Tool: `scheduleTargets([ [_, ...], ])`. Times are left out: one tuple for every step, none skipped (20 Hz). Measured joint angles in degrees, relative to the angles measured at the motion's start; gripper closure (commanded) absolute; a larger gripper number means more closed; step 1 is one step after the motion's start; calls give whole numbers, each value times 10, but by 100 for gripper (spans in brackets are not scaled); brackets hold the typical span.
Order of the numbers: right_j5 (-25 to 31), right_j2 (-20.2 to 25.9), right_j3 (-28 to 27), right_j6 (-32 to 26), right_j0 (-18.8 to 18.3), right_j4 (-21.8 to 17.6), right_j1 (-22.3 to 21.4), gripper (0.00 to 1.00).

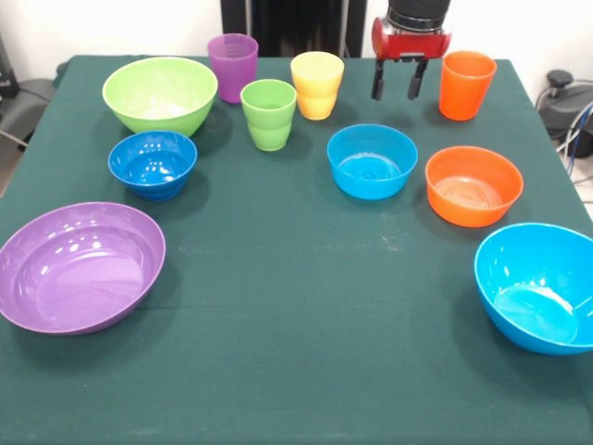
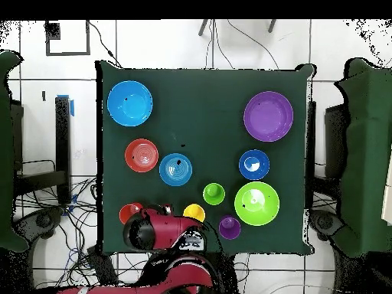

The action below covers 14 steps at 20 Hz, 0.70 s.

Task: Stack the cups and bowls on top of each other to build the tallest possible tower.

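Note:
My gripper [image 1: 397, 83] hangs open and empty over the far edge, between the yellow cup [image 1: 317, 83] and the orange cup [image 1: 466, 83], touching neither. The purple cup [image 1: 233, 65] and green cup [image 1: 269, 113] stand left of the yellow one. Ringed round the cloth are the bowls: large lime green [image 1: 159, 93], small dark blue [image 1: 152, 162], large purple [image 1: 79, 267], small light blue [image 1: 372, 159], small orange [image 1: 473, 184], large light blue [image 1: 542, 286]. Each piece stands alone and upright; no tower shows. From overhead the red arm [image 2: 164, 230] covers the edge beside the yellow cup [image 2: 194, 212].
A dark green cloth covers the table [image 1: 296, 362], its middle and near part bare. Cables and a black device [image 1: 561, 93] lie on the floor past the right edge. Black stands [image 2: 63, 145] flank the table in the overhead view.

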Motion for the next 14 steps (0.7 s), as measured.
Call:
scheduleTargets([
  [0, 0, -2, 0, 0, 0, 0, 0],
  [0, 0, -3, 0, 0, 0, 0, 0],
  [0, -1, -5, 0, 0, 0, 0, 0],
  [0, -1, -6, 0, 0, 0, 0, 0],
  [0, -2, -8, 0, 0, 0, 0, 0],
  [0, -2, -9, 0, 0, 0, 0, 0],
  [0, -2, -11, 0, 0, 0, 0, 0],
  [0, -3, -13, 0, 0, 0, 1, 0],
  [0, -4, -16, 0, 0, 0, 3, 0],
  [0, -4, -17, 0, 0, 0, 4, 0],
  [0, -5, -19, 0, 0, 0, 7, 0],
  [0, -6, -22, 0, 0, 0, 11, 0],
  [0, -6, -22, 0, 0, 0, 14, 0],
  [0, -6, -24, 0, 0, 0, 17, 0],
])
